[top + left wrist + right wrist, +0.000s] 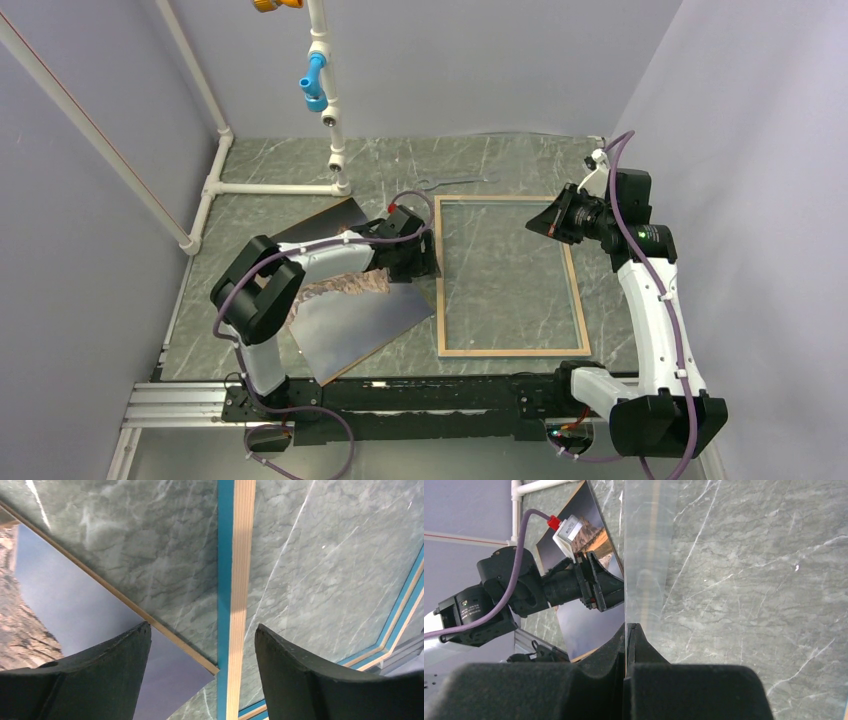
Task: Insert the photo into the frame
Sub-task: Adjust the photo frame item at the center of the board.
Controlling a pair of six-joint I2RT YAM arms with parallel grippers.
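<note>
While the photo (pixel 350 322) lies face up on the table (pixel 500 160), just left of the frame (pixel 510 351), the frame rests tan back up. The left gripper (pixel 202 626) stands open, astride the frame's left rail. The right gripper (pixel 626 627) is closed on an edge of the clear sheet (pixel 646 555).

The frame (pixel 439 290) lies tan side up; the left gripper (pixel 425 262) hangs at its left rail beside the photo (pixel 350 325); the right gripper (pixel 545 225) meets a faint clear sheet (pixel 510 270) spanning it.

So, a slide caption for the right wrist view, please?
Right gripper, jaws shut, pinches the edge of the clear sheet; beyond, the left gripper hangs by the photo.
</note>
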